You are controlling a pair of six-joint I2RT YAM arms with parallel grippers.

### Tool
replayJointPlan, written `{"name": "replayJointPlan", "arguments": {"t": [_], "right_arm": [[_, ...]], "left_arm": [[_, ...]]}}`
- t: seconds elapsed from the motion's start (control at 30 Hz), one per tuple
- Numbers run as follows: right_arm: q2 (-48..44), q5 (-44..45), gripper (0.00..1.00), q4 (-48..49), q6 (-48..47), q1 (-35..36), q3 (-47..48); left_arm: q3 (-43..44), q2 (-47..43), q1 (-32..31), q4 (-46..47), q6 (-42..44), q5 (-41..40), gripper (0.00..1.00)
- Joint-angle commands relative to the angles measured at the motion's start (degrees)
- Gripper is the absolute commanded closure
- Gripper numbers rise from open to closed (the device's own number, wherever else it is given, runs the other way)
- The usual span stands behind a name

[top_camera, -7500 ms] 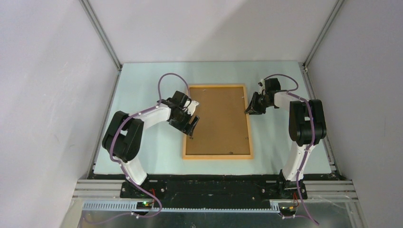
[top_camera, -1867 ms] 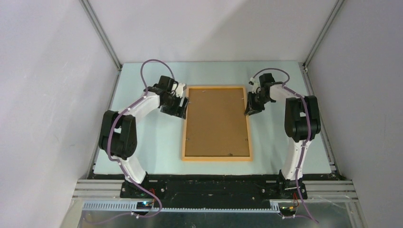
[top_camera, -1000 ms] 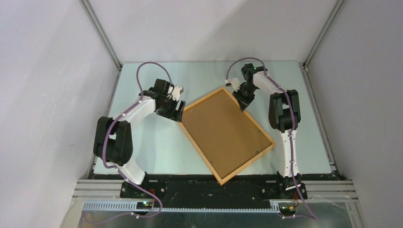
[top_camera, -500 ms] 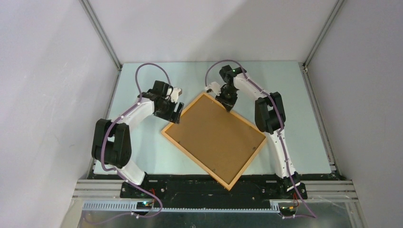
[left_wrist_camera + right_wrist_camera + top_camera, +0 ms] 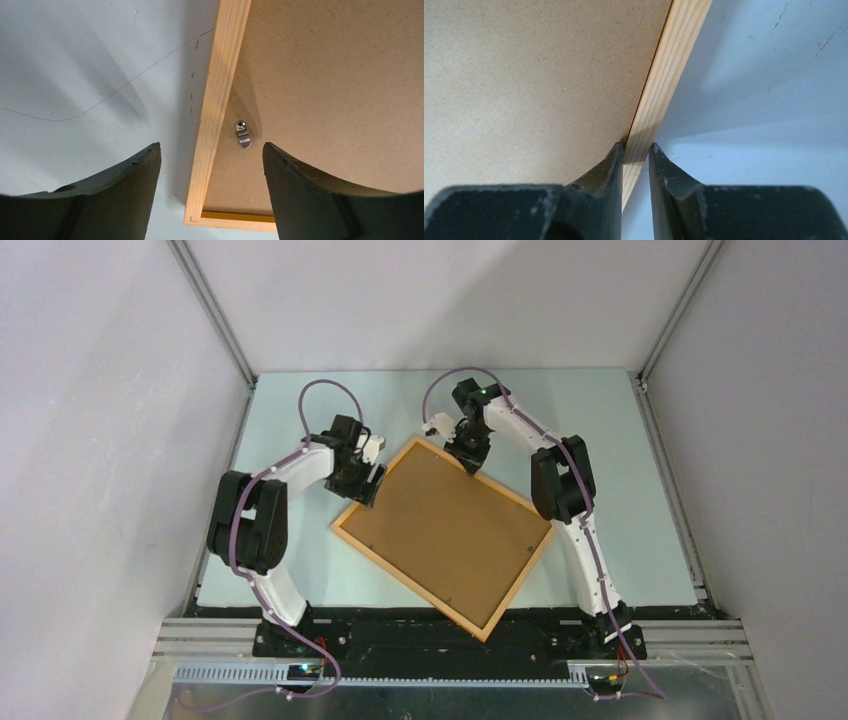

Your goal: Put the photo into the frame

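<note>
- Frame (image 5: 410, 586) lay back-up and skewed on the table (image 5: 300, 420), its brown backing board (image 5: 445, 530) in place.
- Right gripper (image 5: 634, 150) was clenched on the frame's far rail.
- Left gripper (image 5: 211, 148) stood released, fingers either side of the left rail, near a metal clip (image 5: 243, 134).

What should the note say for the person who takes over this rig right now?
Left pincer: open, one finger on each side of the frame's left rail near a corner, gripping nothing.
Right pincer: shut on the frame's far rail.
Things: the frame lies back up on the table, askew to its edges, with the brown backing board in it. A metal clip sits on the board. The photo is in no view; whether it is under the board cannot be told.
Done: nothing that can be confirmed.
Left: probably find the photo, turn the clips, lift the board, lay the photo in, close.
</note>
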Motion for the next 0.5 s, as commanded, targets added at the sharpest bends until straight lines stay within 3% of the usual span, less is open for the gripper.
{"name": "replayJointPlan", "arguments": {"t": [0.0, 0.47], "right_arm": [[-1.3, -1.7, 1.00, 3.9, -0.4, -0.5, -2.3], [-2.5, -2.3, 1.00, 4.3, 0.7, -1.3, -4.6]], "left_arm": [[2.6, 1.1, 0.2, 0.5, 1.7, -1.1, 0.22], [4.0, 3.6, 0.3, 0.4, 2.4, -1.4, 0.39]]}}
